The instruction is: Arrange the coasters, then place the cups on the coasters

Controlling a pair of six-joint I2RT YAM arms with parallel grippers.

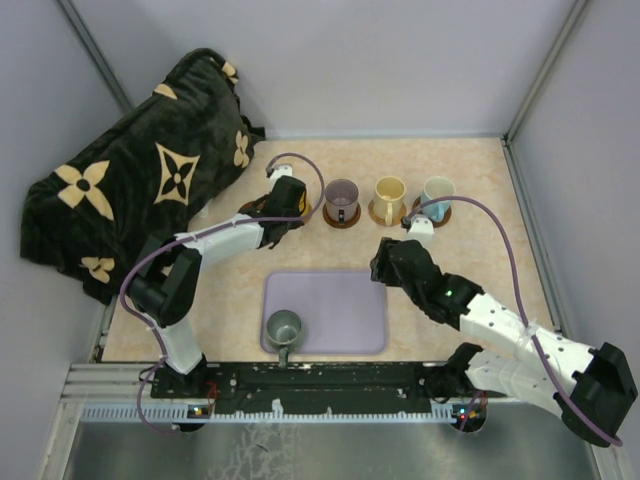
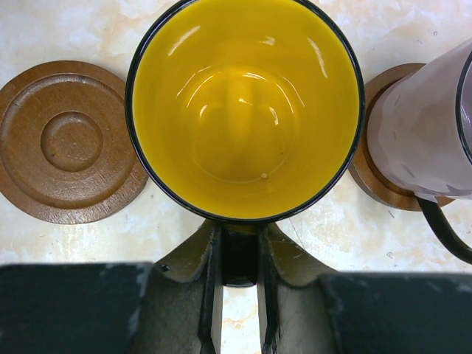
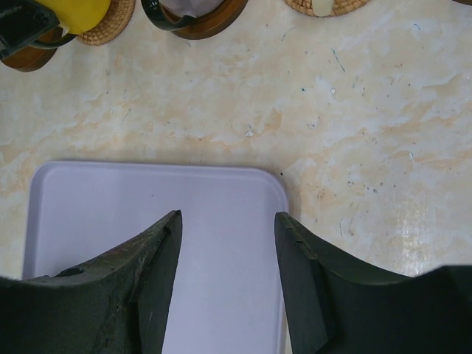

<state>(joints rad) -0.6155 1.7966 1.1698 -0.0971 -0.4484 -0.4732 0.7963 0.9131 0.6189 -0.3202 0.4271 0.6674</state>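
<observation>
In the left wrist view my left gripper (image 2: 240, 247) is shut on the dark handle of the yellow-orange cup (image 2: 243, 110). An empty dark brown coaster (image 2: 70, 140) lies to its left. To its right the mauve-grey cup (image 2: 424, 125) stands on another dark coaster (image 2: 372, 173). From above, the left gripper (image 1: 288, 195) hides the yellow cup. The mauve cup (image 1: 341, 198), cream-yellow cup (image 1: 389, 192) and light blue cup (image 1: 437, 190) each stand on a coaster in a row. My right gripper (image 3: 227, 221) hangs open and empty over the tray's right part. The right wrist view shows a tan woven coaster (image 3: 110, 28) under the yellow cup (image 3: 74, 11).
The lavender tray (image 1: 335, 305) lies at the near middle, with the grey-green cup (image 1: 283, 327) on its front left corner. A black patterned cloth (image 1: 140, 180) is heaped at the back left. Walls close in the table on three sides.
</observation>
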